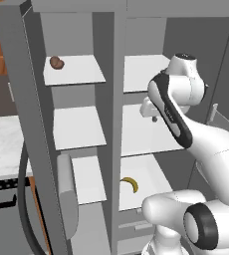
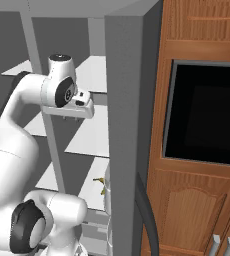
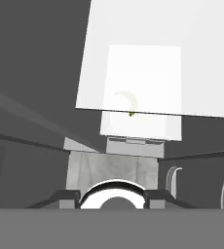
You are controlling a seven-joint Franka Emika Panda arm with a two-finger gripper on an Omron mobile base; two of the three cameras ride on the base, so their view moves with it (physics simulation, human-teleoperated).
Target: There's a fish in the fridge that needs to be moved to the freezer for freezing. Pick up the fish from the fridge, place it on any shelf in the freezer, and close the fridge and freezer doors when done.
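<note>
Left base view, L to R: tall grey freezer door [image 1: 14, 99] swung wide open, seen edge-on. Next, narrow grey freezer compartment [image 1: 66, 35] w/ small flat white shelves [image 1: 79, 127]; round brown lump [image 1: 56, 63] on top one, nothing dark or slender on any of them. Then wider grey fridge compartment [image 1: 144, 35], broad white shelves, curved yellow banana [image 1: 131, 184] on a low one. White Panda arm [image 1: 211, 149] reaches into fridge side at mid height.

Right base view: two-finger gripper [image 2: 69, 118] hangs tips-down just above a broad fridge shelf; wide grey fridge door [image 2: 124, 125] also open, edge-on.

Progress, as judged: early. No fish in freezer yet, both doors yet to close; transfer, placing and closing all left.

Hard to make out: small dark fish itself, not spotted on any shelf, so whereabouts can't be told. Pincer closed, tips tiny in right base view and behind forearm in left; whether closed on fish or on nothing, can't tell. Hand view looks down past shelf edge, banana only a pale curve there.
</note>
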